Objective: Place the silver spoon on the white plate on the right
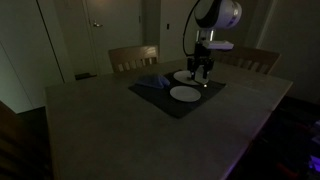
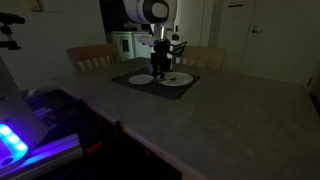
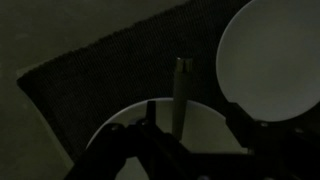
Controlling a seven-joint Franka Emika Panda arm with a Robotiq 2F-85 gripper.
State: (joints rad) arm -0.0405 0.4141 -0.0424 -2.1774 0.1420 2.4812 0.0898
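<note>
Two plain white plates lie on a dark mat [image 3: 100, 70]. In the wrist view one white plate [image 3: 205, 125] is right under my gripper [image 3: 190, 115] and the other plate [image 3: 270, 60] is at the upper right. The silver spoon [image 3: 181, 90] lies between my fingers, its handle reaching over that near plate's rim onto the mat. The fingers stand apart on either side of it, open. In both exterior views the gripper [image 1: 203, 70] [image 2: 162, 72] hangs low over the plates [image 1: 185, 94] [image 2: 177, 80]; the spoon shows dark on the right-hand plate in the second.
The mat sits at the far middle of a large grey table [image 1: 120, 120]. Wooden chairs [image 1: 133, 56] [image 2: 92, 55] stand behind the table. A device with blue lights [image 2: 15, 140] is off the table's near corner. The room is dim.
</note>
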